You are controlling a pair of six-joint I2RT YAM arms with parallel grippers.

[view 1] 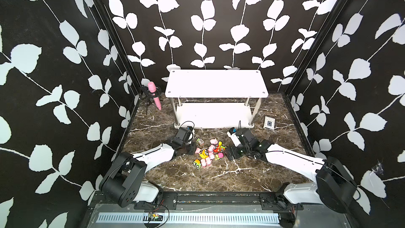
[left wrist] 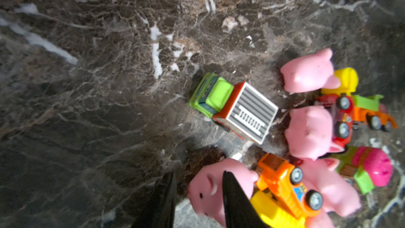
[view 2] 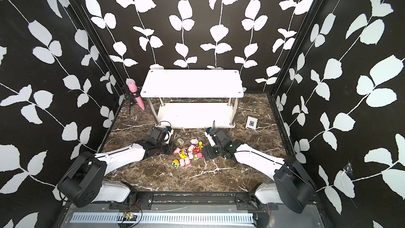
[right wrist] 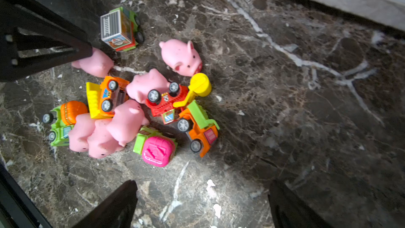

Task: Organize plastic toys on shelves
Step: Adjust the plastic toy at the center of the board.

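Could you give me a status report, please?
Left gripper part open, fingertip at a pig; right gripper open, empty. Toys heaped on table, shelves bare. Nothing blocking.

I watch both top views from high above the counter (view 1: 197, 178), facing the shelves (view 1: 215, 83). Both wrist views hang close over the toy pile (left wrist: 306, 128) before those shelves, sharing it.

Dark brown marble-patterned surface (view 1: 197, 178) with white veins, pink microphone (view 1: 154, 94) tilted in a black tripod stand (view 1: 148, 100) at its far left corner, flat white-and-blue card box (view 1: 269, 123) lying near the right edge, black walls (view 1: 54, 62) printed with white leafy vines on three sides
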